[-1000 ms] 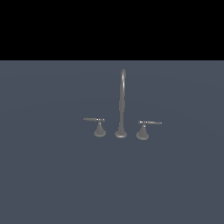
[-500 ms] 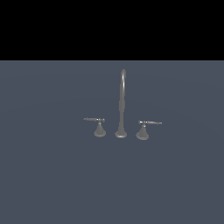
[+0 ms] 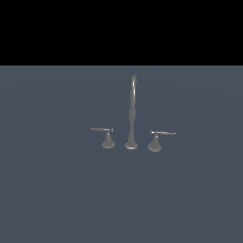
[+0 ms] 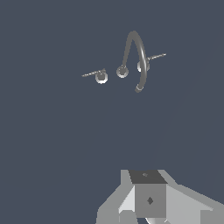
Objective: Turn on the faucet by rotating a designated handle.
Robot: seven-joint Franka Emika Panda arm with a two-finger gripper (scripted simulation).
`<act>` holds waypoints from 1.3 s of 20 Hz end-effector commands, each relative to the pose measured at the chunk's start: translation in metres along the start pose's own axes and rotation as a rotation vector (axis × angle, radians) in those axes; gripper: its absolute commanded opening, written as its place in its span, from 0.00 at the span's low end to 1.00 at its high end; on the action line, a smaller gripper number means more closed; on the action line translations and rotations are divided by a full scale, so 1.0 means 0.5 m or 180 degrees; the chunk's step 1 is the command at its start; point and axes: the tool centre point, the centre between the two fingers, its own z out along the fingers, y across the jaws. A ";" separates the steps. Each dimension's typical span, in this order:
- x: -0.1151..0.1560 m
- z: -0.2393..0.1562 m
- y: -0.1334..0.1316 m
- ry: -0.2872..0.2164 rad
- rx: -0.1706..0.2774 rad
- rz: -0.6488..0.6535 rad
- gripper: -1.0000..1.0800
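The faucet point(image 3: 132, 114) is standing upright on the flat grey floor point(image 3: 57, 190), and the handle point(image 3: 107, 136) is sitting just beside its base on the exterior view's left, its thin rod pointing away from the spout. A twin handle point(image 3: 155, 139) is sitting on the opposite side. The gripper point(image 4: 146, 216) is hanging well apart from the faucet, touching nothing, and I cannot tell whether its fingers are spread or pressed together.

Faucet point(image 3: 132, 114) upright mid-worktop, gooseneck spout; handle point(image 3: 107, 136) just beside its base, lever rod horizontal, pointing away from spout.
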 end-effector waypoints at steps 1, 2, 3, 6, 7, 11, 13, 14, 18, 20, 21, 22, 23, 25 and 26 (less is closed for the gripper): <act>0.008 0.029 -0.020 0.0000 0.0001 0.0183 0.00; 0.012 0.040 -0.028 0.0000 0.0001 0.0254 0.00; 0.016 0.052 -0.035 0.0000 0.0000 0.0325 0.00; 0.029 0.086 -0.058 0.0000 0.0000 0.0538 0.00; 0.034 0.097 -0.066 0.0000 0.0001 0.0609 0.00; 0.054 0.142 -0.094 -0.0001 0.0001 0.0890 0.00; 0.065 0.164 -0.107 -0.0002 0.0002 0.1028 0.00; 0.070 0.175 -0.114 -0.0002 0.0003 0.1097 0.00; 0.094 0.218 -0.138 -0.0004 0.0004 0.1366 0.00; 0.107 0.239 -0.149 -0.0005 0.0005 0.1496 0.00; 0.113 0.249 -0.154 -0.0005 0.0006 0.1560 0.00; 0.119 0.259 -0.159 -0.0005 0.0006 0.1623 0.00; 0.125 0.269 -0.164 -0.0006 0.0007 0.1685 0.00; 0.138 0.289 -0.173 -0.0007 0.0008 0.1808 0.00; 0.144 0.298 -0.177 -0.0007 0.0008 0.1868 0.00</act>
